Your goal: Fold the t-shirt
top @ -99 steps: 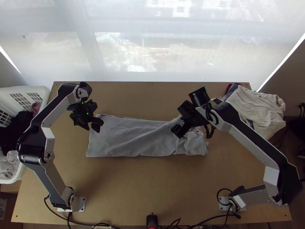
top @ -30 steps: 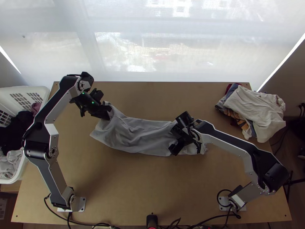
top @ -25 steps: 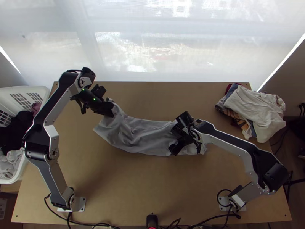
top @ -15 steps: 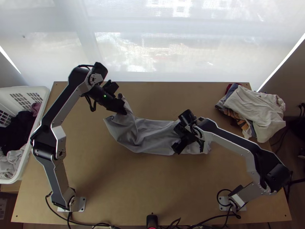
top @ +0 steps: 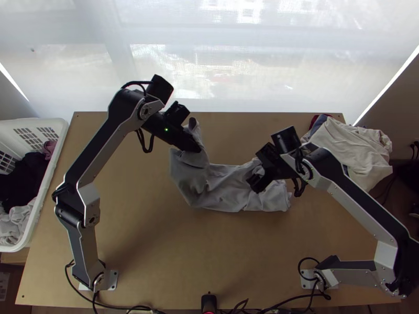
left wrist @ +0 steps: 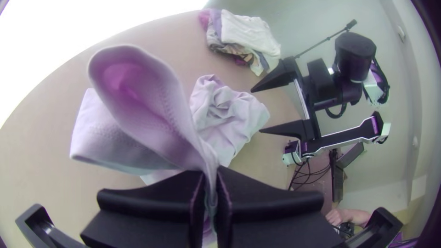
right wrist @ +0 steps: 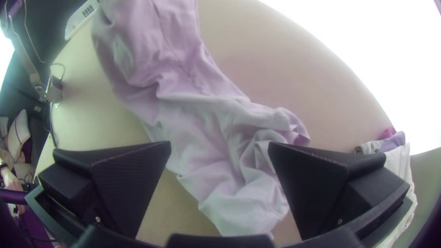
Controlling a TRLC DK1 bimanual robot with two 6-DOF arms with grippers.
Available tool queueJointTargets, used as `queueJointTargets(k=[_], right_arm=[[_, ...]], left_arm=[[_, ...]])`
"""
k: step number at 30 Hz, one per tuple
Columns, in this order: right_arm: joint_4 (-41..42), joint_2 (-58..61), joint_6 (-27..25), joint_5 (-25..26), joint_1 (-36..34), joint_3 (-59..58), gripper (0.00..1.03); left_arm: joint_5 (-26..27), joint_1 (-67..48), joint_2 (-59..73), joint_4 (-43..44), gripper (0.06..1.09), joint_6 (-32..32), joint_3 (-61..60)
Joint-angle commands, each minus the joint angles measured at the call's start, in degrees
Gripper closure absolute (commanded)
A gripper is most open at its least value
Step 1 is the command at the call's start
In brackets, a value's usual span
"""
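Mostly, the t-shirt [top: 225,188] runs crosswise, left end turned toward the window [top: 209,73].

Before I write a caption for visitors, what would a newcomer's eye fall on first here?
First, the grey t-shirt, one end raised in the left gripper, the rest lying wrinkled on the table. Then the right gripper, wide open over its other end. Last, the heap of clothes at the top view's right.

Bright backlight comes thru window [top: 173,65], soft shadows on table [top: 209,256]; wrist views w/ blown-out glare, bent edges, dk corners.
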Motion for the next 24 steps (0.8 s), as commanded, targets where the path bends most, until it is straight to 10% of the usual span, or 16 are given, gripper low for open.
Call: queueJointTargets(k=[1, 24], right_arm=[[-4.05, -3.83, -0.27, 0.10, -4.57, 5.30, 0.04], [-7.75, -8.58, 1.04, 0.62, -14.94, 5.83, 0.04]], left_arm=[[-0.41, -5.43, -1.32, 4.19, 1.05, -0.22, 1.30], [-4.89, -15.88, 10.72, 31.70, 1.05, -9.88, 0.34]])
